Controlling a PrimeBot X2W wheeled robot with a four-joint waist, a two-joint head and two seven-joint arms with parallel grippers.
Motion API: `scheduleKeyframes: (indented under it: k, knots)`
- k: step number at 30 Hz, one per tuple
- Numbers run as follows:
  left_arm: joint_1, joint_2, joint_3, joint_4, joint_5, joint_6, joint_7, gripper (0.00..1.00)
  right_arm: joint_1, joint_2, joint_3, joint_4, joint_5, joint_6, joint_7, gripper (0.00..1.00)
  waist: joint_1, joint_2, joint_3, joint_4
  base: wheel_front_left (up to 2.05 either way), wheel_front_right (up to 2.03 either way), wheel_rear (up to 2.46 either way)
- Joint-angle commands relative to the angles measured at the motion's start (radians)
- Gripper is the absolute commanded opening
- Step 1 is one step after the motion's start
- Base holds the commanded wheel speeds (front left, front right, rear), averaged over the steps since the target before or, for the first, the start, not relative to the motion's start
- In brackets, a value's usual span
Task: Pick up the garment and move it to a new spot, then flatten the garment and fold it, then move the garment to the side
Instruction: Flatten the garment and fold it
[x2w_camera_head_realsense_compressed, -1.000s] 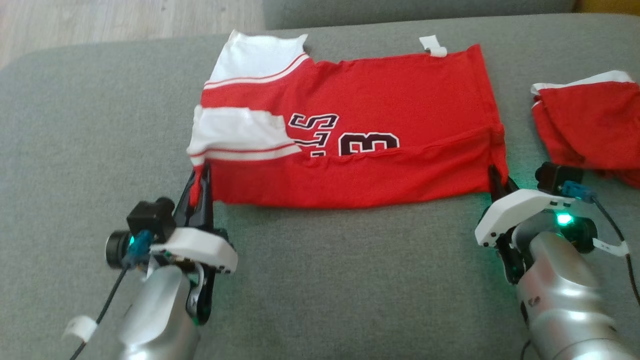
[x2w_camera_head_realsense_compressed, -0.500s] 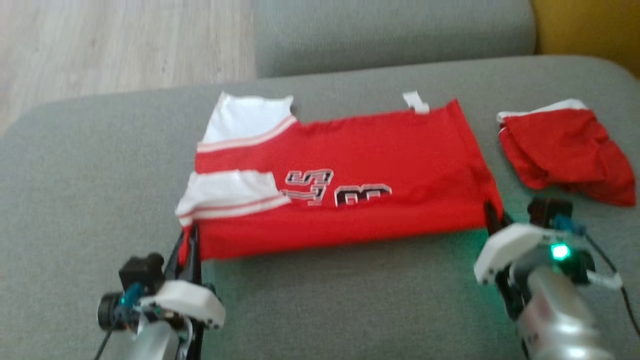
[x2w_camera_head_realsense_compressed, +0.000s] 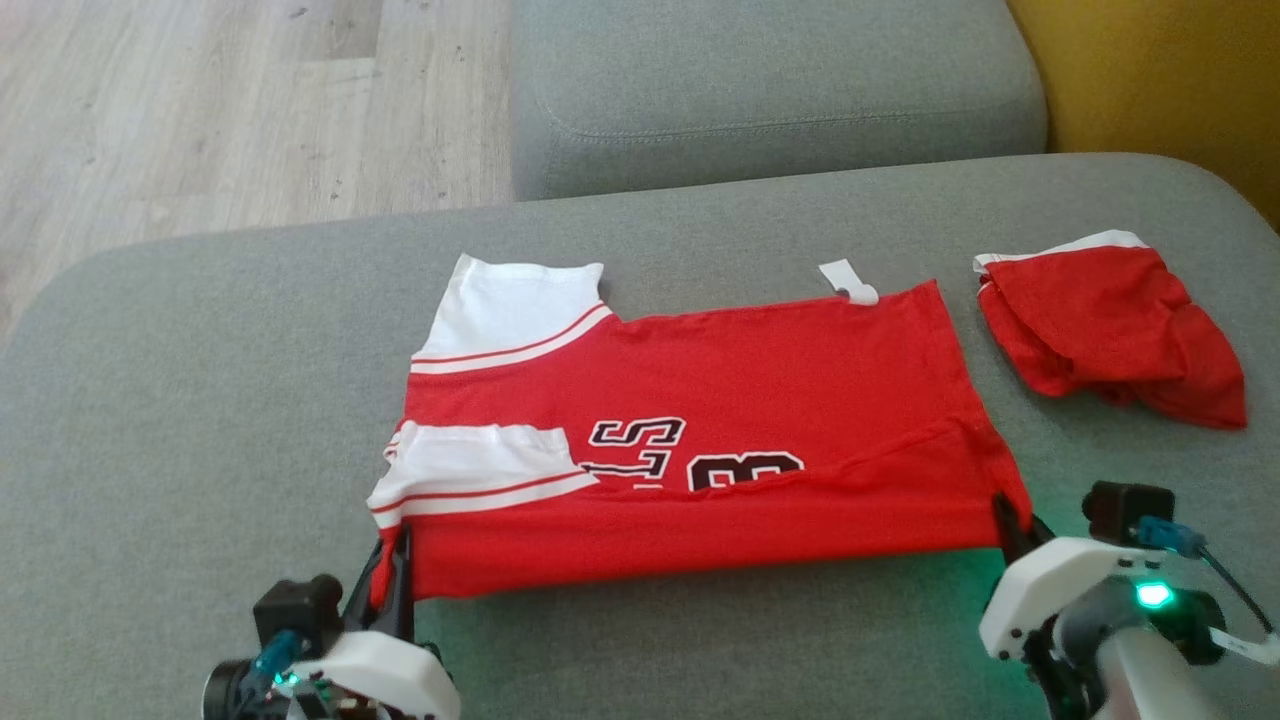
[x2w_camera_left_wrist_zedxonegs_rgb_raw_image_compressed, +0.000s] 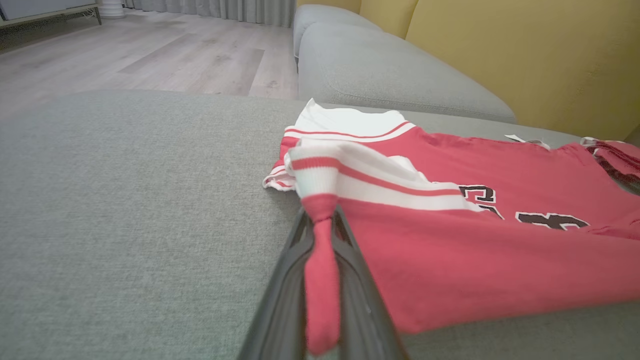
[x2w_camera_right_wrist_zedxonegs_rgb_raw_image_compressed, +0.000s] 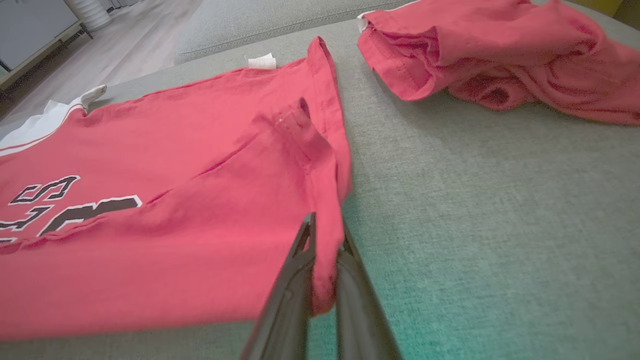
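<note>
My left gripper (x2w_camera_left_wrist_zedxonegs_rgb_raw_image_compressed: 320, 225) and right gripper (x2w_camera_right_wrist_zedxonegs_rgb_raw_image_compressed: 325, 230) each pinch a near corner of the red jersey (x2w_camera_head_realsense_compressed: 720, 390), which lies mostly flat on the grey woven sofa cushion (x2w_camera_head_realsense_compressed: 200, 400) (thin, limp knit, white striped sleeves). I judge this to be the smoothing step: next, both grippers must let go of the corners. Beyond, a crumpled red garment (x2w_camera_head_realsense_compressed: 1110, 335) lies apart.

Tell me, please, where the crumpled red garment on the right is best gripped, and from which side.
Probably its thick hemmed edge, the end facing the jersey. There the crumpled red garment is folded and stands raised off the cushion, so jaws coming low from the jersey side could close around it.
</note>
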Motion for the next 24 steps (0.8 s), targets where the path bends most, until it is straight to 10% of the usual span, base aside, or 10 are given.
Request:
scheduleKeyframes:
  k: [1,4,5,6,7,9,24]
  knots:
    - [-0.034,0.025,0.031,-0.036,0.003,0.011,0.001,0.0,-0.022,-0.011,0.01,-0.056,-0.007,-0.001,0.007,0.0,0.0001,0.0,0.002,0.0,0.0,0.0,0.0]
    - [-0.03,0.025,0.019,-0.038,0.005,0.018,0.027,0.0,0.013,-0.005,-0.007,-0.128,-0.011,-0.001,0.05,0.0,0.0001,0.0,0.006,-0.001,0.0,0.0,0.0]
    - [-0.03,0.025,0.016,-0.038,0.005,0.018,0.035,0.0,0.022,-0.002,-0.013,-0.15,-0.015,-0.001,0.059,0.2,0.0001,0.0,0.009,-0.002,0.0,0.0,0.0]
    - [-0.031,0.024,0.014,-0.037,0.002,0.018,0.043,0.44,0.029,0.001,-0.021,-0.172,-0.017,-0.001,0.065,1.0,0.0001,0.0,0.011,-0.002,0.0,0.0,0.0]
    - [-0.032,0.024,0.013,-0.038,0.0,0.017,0.049,0.76,0.035,0.004,-0.025,-0.192,-0.015,-0.001,0.072,1.0,0.0001,0.0,0.014,-0.003,0.0,0.0,0.0]
    - [-0.036,0.027,0.015,-0.04,0.0,0.022,0.047,1.0,0.043,0.01,-0.028,-0.225,-0.002,-0.001,0.084,1.0,0.0001,0.0,0.02,-0.006,0.0,0.0,0.0]
    - [-0.189,0.034,0.068,-0.142,-0.005,0.017,-0.101,1.0,-0.049,0.021,-0.037,-0.437,0.028,-0.001,-0.03,1.0,0.0001,0.0,0.109,-0.049,0.0,0.0,0.0]
